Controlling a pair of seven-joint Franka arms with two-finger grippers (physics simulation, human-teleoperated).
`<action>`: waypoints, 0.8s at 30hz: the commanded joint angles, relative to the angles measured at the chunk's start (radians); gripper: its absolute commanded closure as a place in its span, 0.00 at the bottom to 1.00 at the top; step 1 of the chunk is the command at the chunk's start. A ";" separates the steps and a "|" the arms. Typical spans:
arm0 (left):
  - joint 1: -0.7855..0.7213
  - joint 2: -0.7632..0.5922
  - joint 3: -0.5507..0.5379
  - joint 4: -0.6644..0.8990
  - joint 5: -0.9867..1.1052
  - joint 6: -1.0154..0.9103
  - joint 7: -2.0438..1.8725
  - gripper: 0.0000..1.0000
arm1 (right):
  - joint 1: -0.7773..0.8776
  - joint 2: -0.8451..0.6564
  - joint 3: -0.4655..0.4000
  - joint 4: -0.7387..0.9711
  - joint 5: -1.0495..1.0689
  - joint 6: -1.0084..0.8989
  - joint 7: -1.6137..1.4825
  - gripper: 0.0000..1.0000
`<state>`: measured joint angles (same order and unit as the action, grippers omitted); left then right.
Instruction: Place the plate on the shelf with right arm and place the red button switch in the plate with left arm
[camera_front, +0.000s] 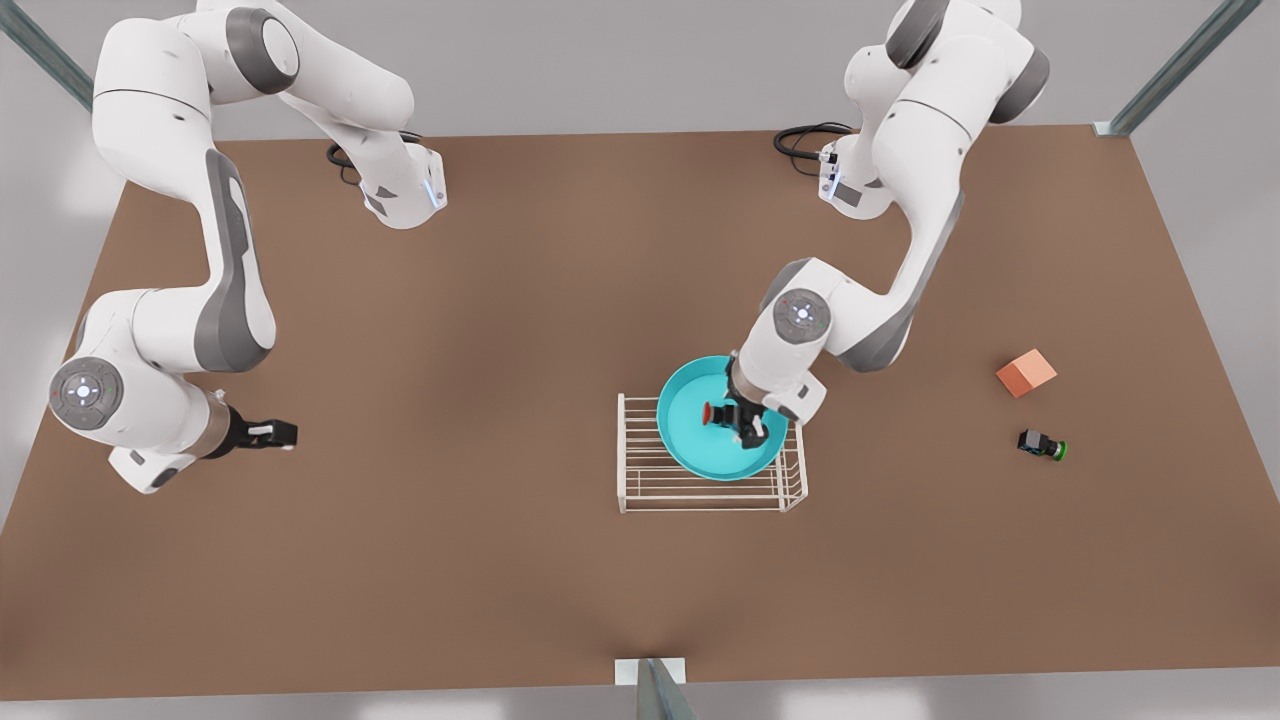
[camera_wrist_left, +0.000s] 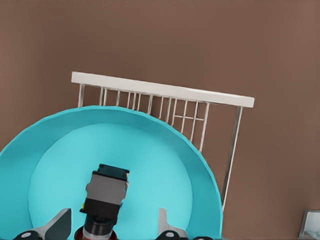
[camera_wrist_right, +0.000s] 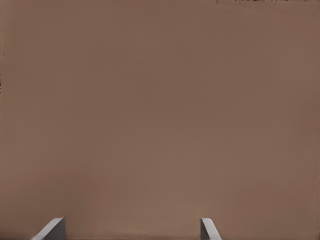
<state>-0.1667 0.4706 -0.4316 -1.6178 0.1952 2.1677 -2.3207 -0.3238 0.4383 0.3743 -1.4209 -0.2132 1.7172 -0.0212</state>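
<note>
Left hand (camera_front: 745, 425): spread over the plate (camera_front: 690, 440) on the shelf (camera_front: 640, 490), front view's centre.
Red button switch (camera_wrist_left: 104, 200): lying between the parted fingers (camera_wrist_left: 56, 226), wrist view.
Right hand (camera_front: 283, 433): released, waiting above bare tabletop (camera_wrist_right: 160, 100).

Turquoise plate (camera_front: 700, 440) atop shelf (camera_front: 640, 490) — red button switch (camera_wrist_left: 104, 200) lying inside.

Both arms are showing glossy white shells with rounded segments and grey panels running along the joints. The left arm (camera_front: 880, 300) is carrying a round grey cap at its wrist, dotted with small coloured marks around a pale centre. The right arm (camera_front: 170, 300) is wearing a matching cap. Black cables are looping out beside each base, where small blue lights are glowing. Each arm is ending in a black two-finger gripper; pale grey fingertips (camera_wrist_right: 52, 229) are showing in the wrist views.
</note>
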 joint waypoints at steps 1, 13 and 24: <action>0.010 -0.065 0.001 0.007 0.032 -0.242 0.366 0.00 | 0.003 -0.001 0.003 0.000 -0.002 -0.004 -0.224 0.00; 0.024 -0.302 0.525 0.019 -0.321 -0.467 2.296 0.00 | 0.006 0.011 0.001 0.004 -0.002 -0.007 -0.215 0.00; 0.004 -0.297 0.476 0.061 -0.247 -0.512 2.275 0.00 | 0.006 0.019 0.001 0.005 0.000 -0.004 -0.209 0.00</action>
<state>-0.1607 0.1740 0.0446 -1.5637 -0.0533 1.6823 -0.7229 -0.3176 0.4583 0.3754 -1.4157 -0.2145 1.7132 -0.1775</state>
